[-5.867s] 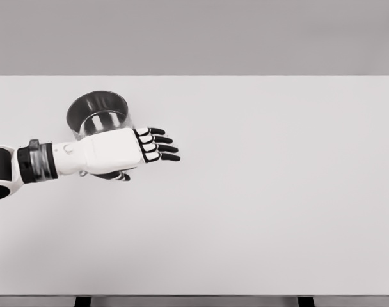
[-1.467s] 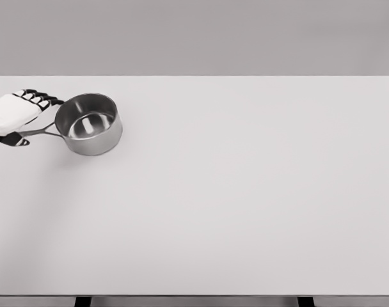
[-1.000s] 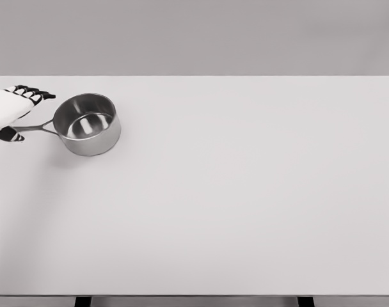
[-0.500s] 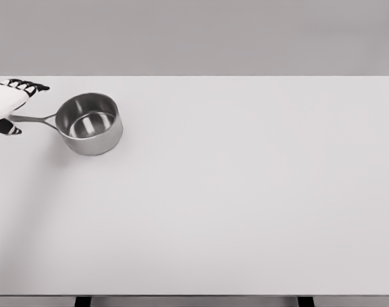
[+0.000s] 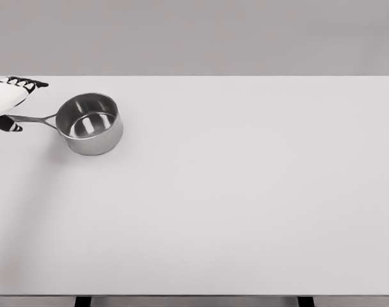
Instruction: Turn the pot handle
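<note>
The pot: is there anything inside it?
No. The pot stands upright on the table, its bare metal bottom showing.

Wide white table [image 5: 246, 204] filling most of the view, dark legs [image 5: 83, 301] showing under its near edge, plain grey wall [image 5: 194, 35] behind it.

One pot [image 5: 89, 124] (single handle [image 5: 33, 118]), one table [image 5: 246, 192], one hand [image 5: 6, 99].

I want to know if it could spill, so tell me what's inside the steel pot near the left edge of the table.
The pot looks empty: its shiny bare bottom and far inner wall show, with reflections only. The near inner wall is hidden behind the rim.
</note>
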